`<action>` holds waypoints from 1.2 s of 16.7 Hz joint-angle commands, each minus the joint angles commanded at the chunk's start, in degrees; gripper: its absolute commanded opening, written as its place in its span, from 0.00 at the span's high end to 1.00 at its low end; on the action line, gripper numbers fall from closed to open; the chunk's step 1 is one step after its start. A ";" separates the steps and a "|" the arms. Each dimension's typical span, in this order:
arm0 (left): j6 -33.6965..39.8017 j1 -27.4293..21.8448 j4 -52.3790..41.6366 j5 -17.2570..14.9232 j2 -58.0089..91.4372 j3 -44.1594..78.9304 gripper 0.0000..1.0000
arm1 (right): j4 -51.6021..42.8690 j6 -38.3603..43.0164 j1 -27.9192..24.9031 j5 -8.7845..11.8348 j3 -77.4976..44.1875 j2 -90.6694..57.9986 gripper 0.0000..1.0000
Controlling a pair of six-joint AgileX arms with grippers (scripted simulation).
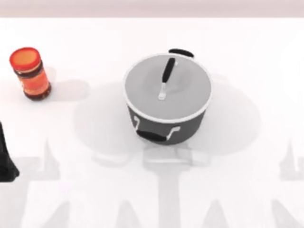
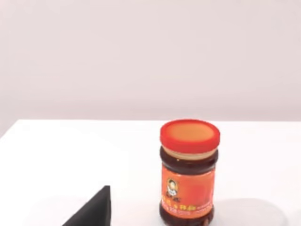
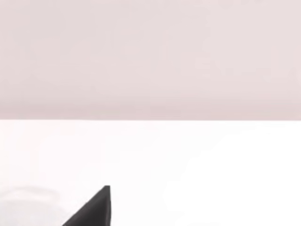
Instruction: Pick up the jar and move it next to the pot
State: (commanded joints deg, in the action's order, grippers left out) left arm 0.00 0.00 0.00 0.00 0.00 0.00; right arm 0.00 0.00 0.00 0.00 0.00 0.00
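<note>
The jar [image 1: 31, 73] stands upright at the table's far left, with an orange-red lid, an orange-red label and a dark base. The pot [image 1: 166, 97] sits at the table's middle, dark grey with a white-rimmed lid, a black lid handle and black side handles. My left arm [image 1: 4, 159] shows at the left edge, nearer the front than the jar. In the left wrist view the jar [image 2: 188, 174] stands ahead, apart from the one dark finger [image 2: 96, 212] that shows. My left gripper is open and holds nothing. My right gripper's finger [image 3: 94, 209] hangs over bare table, open.
The white table [image 1: 247, 57] ends at a pale back wall [image 1: 152, 7]. A wide stretch of table separates the jar from the pot. The right arm is outside the top view.
</note>
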 joint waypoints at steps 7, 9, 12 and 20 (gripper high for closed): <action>-1.83 -0.02 -5.54 -0.33 7.38 5.60 0.00 | 0.00 0.00 0.00 0.00 0.00 0.00 0.00; -3.41 -0.18 -9.91 -0.71 13.51 10.78 0.00 | 0.00 0.00 0.00 0.00 0.00 0.00 0.00; -6.56 -0.59 -17.98 -1.45 25.29 21.68 0.00 | 0.00 0.00 0.00 0.00 0.00 0.00 0.00; -17.60 -1.60 -43.26 -3.10 64.93 64.03 0.00 | 0.00 0.00 0.00 0.00 0.00 0.00 0.00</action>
State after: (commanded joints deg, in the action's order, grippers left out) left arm -17.60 -1.60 -43.26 -3.10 64.93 64.03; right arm 0.00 0.00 0.00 0.00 0.00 0.00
